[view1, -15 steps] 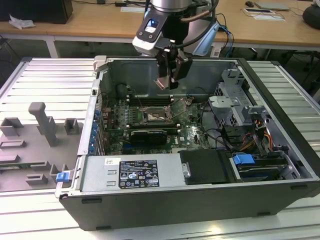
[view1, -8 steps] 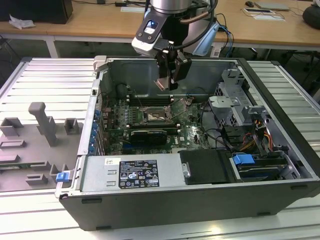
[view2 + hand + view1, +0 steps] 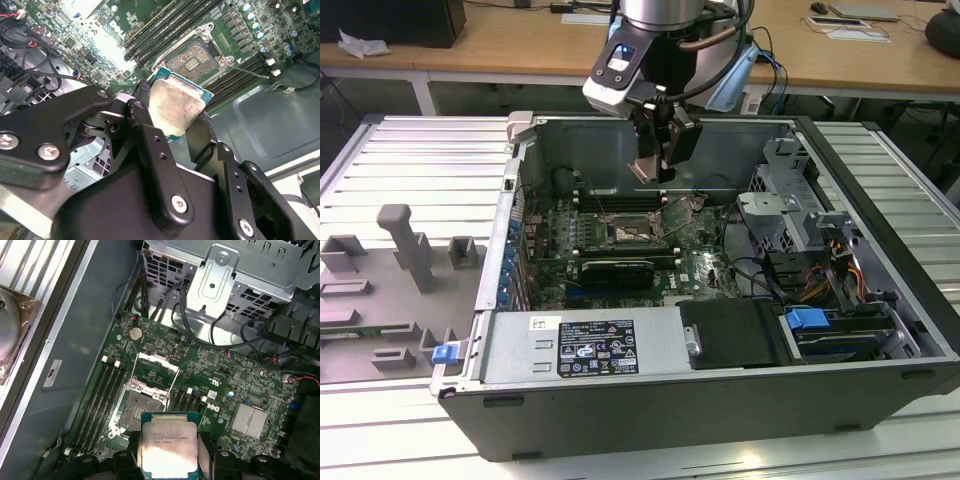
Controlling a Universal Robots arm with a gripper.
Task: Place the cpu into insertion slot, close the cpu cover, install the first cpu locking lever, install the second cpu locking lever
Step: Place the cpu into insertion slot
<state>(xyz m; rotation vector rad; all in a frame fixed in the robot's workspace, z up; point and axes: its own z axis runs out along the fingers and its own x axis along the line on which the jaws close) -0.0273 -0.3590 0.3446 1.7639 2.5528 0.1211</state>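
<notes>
Two fingers [image 3: 150,140] of the hand [image 3: 658,160] pinch the chip [image 3: 169,450] by opposite edges, upper middle in the exterior view; pale silver top, green rim, above the bare socket [image 3: 140,407].

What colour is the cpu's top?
The cpu top is pale silver-beige, clearest in the first wrist view.

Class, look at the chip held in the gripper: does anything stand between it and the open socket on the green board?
Nothing visible does. The gripper holds the small square silver-topped cpu above the green circuit board. The dark square insertion slot lies bare, its thin metal cpu cover swung back off it.
</notes>
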